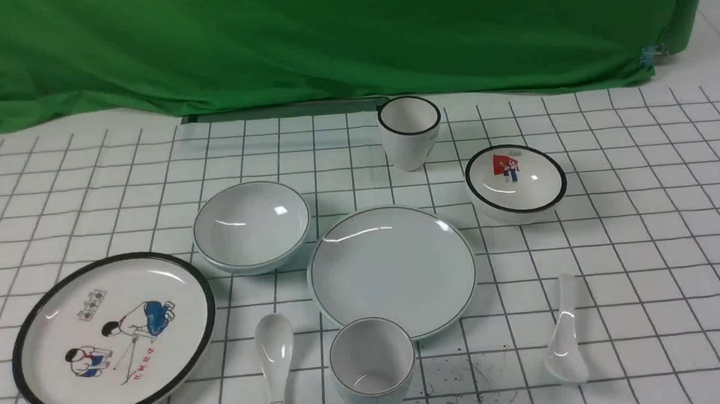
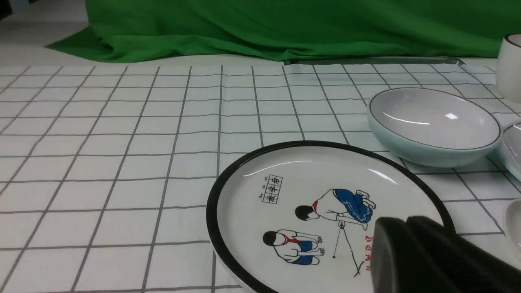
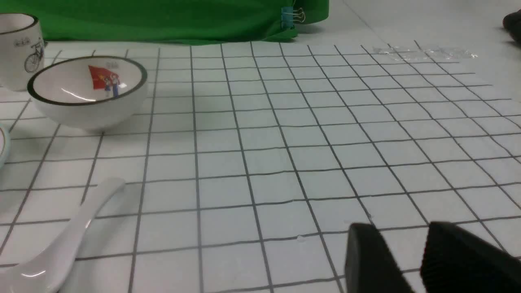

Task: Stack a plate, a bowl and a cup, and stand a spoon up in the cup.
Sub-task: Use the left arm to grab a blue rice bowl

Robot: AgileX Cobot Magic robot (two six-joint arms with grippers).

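The pale blue-green plate [image 1: 393, 270] lies in the middle of the table. Just left of it and farther back sits the matching bowl [image 1: 251, 225], also seen from the left wrist [image 2: 433, 124]. The short cup [image 1: 372, 364] stands upright against the plate's near rim. The plain white spoon [image 1: 564, 333] lies to the right, bowl end toward me. My left gripper [image 2: 403, 224] is shut and empty, raised by the cartoon plate's near side. My right gripper [image 3: 401, 230] is open over bare cloth, right of the spoon [image 3: 61, 248], and out of the front view.
A black-rimmed cartoon plate [image 1: 113, 336] lies at the near left. A spoon with a printed handle [image 1: 274, 354] lies between it and the cup. A taller black-rimmed cup [image 1: 409, 132] and a flag-picture bowl [image 1: 515, 181] stand behind. Green cloth [image 1: 323, 33] backs the table.
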